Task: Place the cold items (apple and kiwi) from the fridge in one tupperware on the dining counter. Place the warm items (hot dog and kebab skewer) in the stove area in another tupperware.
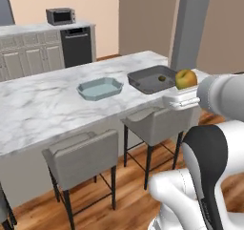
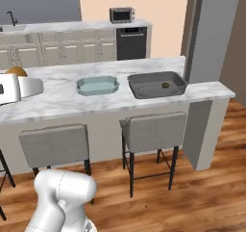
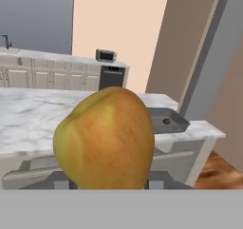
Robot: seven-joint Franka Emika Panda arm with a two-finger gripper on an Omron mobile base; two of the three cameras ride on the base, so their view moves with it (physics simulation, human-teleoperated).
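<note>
My gripper (image 1: 183,93) is shut on a yellow-red apple (image 1: 186,78), held in the air in front of the dining counter (image 1: 43,105), near its right end. The apple (image 3: 107,138) fills the middle of the hand view, and at the left edge of the right base view it (image 2: 17,71) sits above the white hand (image 2: 14,87). A small brown kiwi (image 1: 162,78) lies inside the dark grey tupperware (image 1: 143,81) on the counter. A light blue tupperware (image 1: 100,88) stands empty to its left. The hot dog and kebab skewer are out of view.
Two grey stools (image 1: 83,160) stand at the counter's near side. A grey pillar (image 1: 190,24) rises at the counter's right end. Behind are white cabinets, a black dishwasher (image 1: 76,45) and a toaster oven (image 1: 60,15).
</note>
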